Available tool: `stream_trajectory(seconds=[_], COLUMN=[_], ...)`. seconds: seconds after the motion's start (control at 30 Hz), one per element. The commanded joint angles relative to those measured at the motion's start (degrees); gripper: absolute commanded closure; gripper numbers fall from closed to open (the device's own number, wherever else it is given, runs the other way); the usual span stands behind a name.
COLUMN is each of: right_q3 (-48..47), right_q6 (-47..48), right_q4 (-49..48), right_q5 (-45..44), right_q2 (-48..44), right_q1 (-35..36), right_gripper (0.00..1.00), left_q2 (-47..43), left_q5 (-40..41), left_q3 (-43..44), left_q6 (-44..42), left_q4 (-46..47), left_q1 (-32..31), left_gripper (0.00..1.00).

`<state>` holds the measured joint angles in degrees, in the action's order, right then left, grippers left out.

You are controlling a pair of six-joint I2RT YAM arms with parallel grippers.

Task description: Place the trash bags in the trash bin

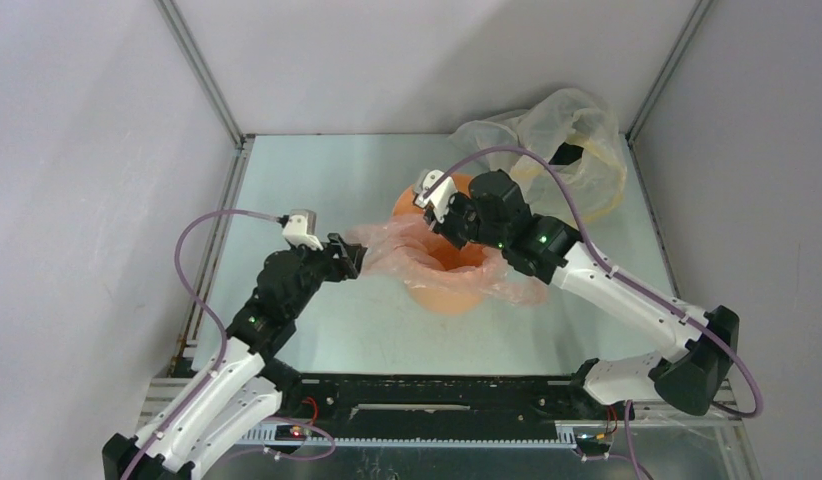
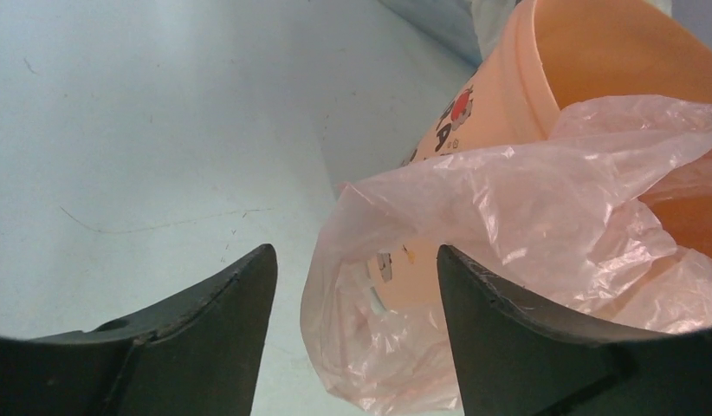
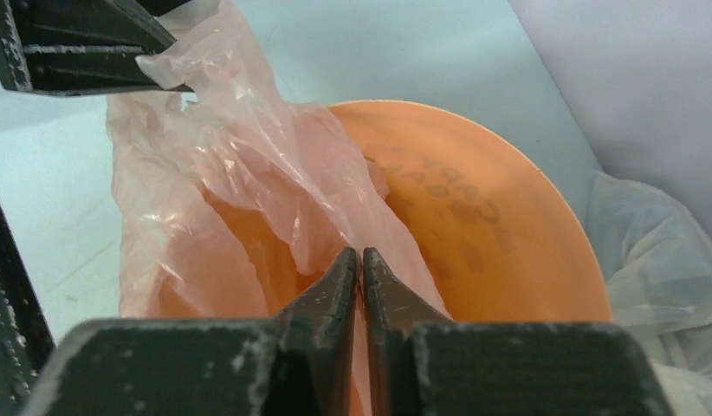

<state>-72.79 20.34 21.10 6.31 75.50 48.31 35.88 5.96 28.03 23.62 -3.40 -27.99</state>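
Centre frame, my right gripper [image 3: 361, 254], pinched shut on the trash bag [image 3: 249, 165], should press it deep into the trash bin [image 3: 508, 225] while my left gripper [image 2: 354, 251] hangs open.

The top camera hangs above and behind both arm bases, looking down on the whole table [image 1: 317, 190], with the orange bin [image 1: 407, 208] mid-frame. The left wrist camera sits low and close, peering between the left gripper [image 2: 354, 251] fingers [image 2: 205, 329] at the bin's outer wall, upper right. The right wrist camera looks steeply down past the right gripper [image 3: 359, 253] into the bin's mouth. All three views share the bin and the pink bag [image 1: 387, 245].
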Motion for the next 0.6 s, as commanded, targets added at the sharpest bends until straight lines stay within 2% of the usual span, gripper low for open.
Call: stream_trajectory(seconds=[0.0,0.03,0.13,0.23,0.4,0.57], right_q3=[-3.8,-4.2,-5.5,-6.9,-9.4,-12.5], right_q6=[0.4,0.1,-1.1,-1.9,-2.9,-3.7], right_q4=[-0.6,-0.7,-1.0,-1.1,-1.1,-1.3], right_q5=[-0.4,-0.1,0.5,1.1,2.2,4.2], right_q2=[1.7,2.0,3.1,4.2,6.5,9.8], right_q1=[-0.3,-0.6,-2.0,-3.4,-6.1,-9.2], right_gripper=[0.97,1.0,1.0,1.0,1.0,1.0], left_q2=[1.9,2.5,4.1,5.3,7.1,9.9], left_q5=[1.4,1.4,1.5,1.6,1.0,-0.3], left_q3=[0.1,0.0,0.0,0.2,1.6,4.2], left_q6=[1.4,1.6,1.8,1.9,1.5,0.2], left_q4=[5.0,5.3,6.5,7.4,8.1,8.2], left_q1=[-0.1,-0.1,0.0,0.0,0.0,0.0], left_gripper=[0.26,0.28,0.36,0.52,0.68,0.94])
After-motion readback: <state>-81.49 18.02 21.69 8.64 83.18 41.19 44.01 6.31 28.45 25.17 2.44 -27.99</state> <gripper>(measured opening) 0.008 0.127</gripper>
